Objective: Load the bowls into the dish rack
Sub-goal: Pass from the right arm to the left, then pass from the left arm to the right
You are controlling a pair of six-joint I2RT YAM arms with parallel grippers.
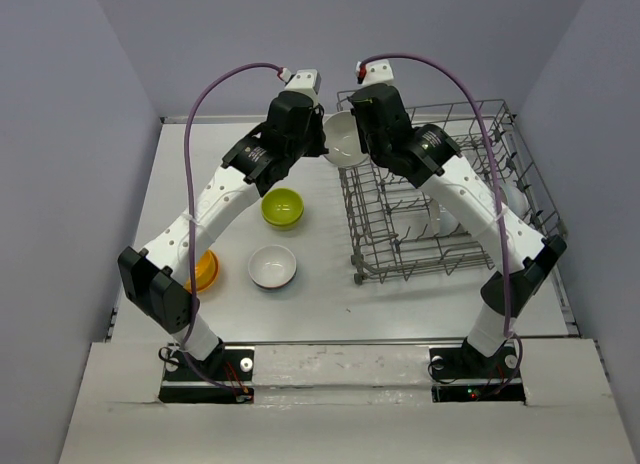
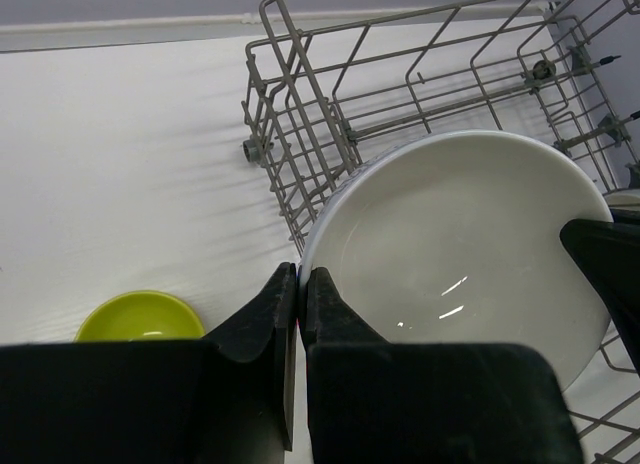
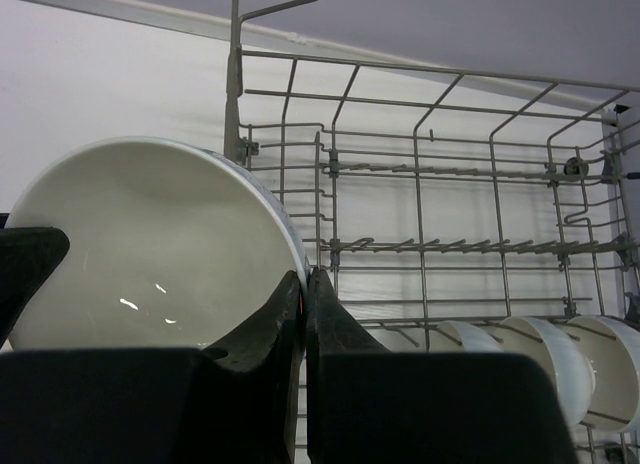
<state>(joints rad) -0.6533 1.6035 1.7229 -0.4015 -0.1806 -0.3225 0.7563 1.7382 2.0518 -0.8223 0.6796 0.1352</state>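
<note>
A white bowl is held in the air at the far left corner of the grey wire dish rack. My left gripper is shut on its left rim. My right gripper is shut on its opposite rim. The bowl shows in the left wrist view and in the right wrist view. On the table lie a lime bowl, another white bowl and an orange bowl, half hidden by my left arm. No blue bowl is in view.
Several white bowls stand on edge in the rack's near right part. The rack's tall corner post stands just behind the held bowl. The lime bowl lies below my left gripper.
</note>
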